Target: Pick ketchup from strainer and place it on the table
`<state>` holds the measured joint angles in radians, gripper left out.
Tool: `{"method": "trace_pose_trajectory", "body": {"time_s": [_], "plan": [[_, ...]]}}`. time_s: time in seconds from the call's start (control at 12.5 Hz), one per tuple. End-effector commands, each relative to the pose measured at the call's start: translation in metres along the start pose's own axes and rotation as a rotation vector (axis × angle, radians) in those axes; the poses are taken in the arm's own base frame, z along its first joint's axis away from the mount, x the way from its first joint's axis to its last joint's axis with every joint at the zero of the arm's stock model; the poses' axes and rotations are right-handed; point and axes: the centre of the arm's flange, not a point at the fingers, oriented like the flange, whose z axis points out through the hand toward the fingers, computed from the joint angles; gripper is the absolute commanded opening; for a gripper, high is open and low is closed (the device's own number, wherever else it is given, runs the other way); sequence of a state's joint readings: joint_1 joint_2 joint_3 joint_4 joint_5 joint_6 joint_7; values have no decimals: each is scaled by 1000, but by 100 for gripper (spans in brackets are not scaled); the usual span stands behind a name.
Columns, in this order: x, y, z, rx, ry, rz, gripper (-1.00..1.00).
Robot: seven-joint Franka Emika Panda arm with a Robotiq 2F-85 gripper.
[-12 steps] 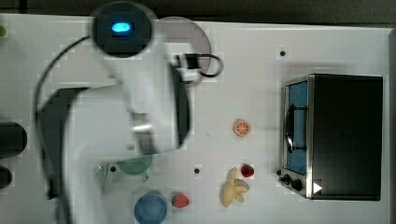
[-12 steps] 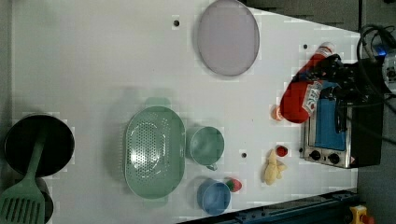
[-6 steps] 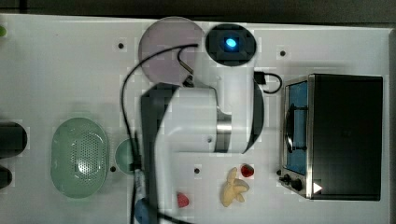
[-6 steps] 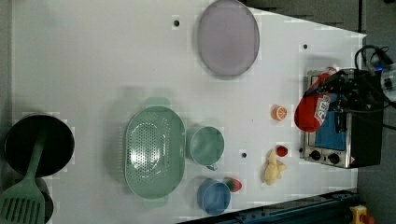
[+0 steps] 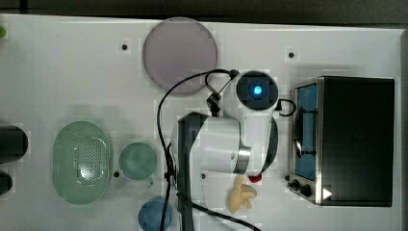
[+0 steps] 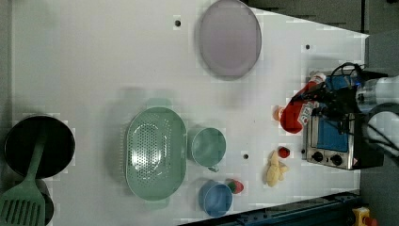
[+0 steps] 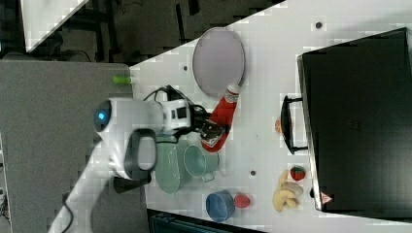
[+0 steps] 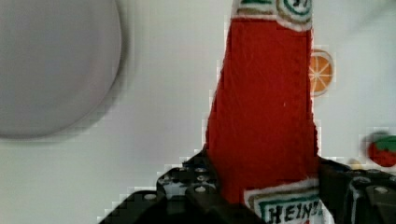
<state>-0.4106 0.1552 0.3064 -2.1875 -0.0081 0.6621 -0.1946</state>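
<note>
Top view frames are dominated by the large white flat tabletop (image 5: 57,72), on which a black toaster oven with a blue-lit door (image 5: 353,139) is seen at the top view's right. The white robot arm (image 5: 219,144) is stretched over the middle of the tabletop, between the oven and the round grey-lilac plate (image 5: 180,54). The pale green perforated oval plastic strainer (image 6: 155,153) is seen lying apart from the arm, with nothing in it, and a round green cup (image 6: 208,147) is placed just beside it.

The red squeeze ketchup bottle with white cap and label (image 7: 221,121) is held clear of the strainer, tilted, near the oven's front; it is not touching the tabletop. The black gripper (image 8: 266,196) is clamped on the bottle's lower body at the label, its fingers (image 8: 196,186) spread to the bottle's width and pressed against either side.

A blue cup (image 6: 216,198), a yellow banana bunch (image 6: 274,168), an orange slice (image 8: 320,71) and a red strawberry (image 7: 297,173) are scattered on the tabletop.
</note>
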Motion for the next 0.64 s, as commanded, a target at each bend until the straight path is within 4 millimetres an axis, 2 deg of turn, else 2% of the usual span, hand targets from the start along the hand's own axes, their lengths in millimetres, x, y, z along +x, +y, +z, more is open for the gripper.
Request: {"method": "trace_pose_trajectory", "body": {"time_s": [0.08,0.24,0.32,0.48,0.56,0.64], "plan": [[-19,-9,46,4,-15,-80,21],[-18,-5,72,-2,-17,-89,21],[-16,-3,81,-14,-9,-108,27],[-14,-2,90,-39,8,-148,69],[-13,-3,87,-38,15,-150,91],[-13,-6,79,-32,28,-151,100]]}}
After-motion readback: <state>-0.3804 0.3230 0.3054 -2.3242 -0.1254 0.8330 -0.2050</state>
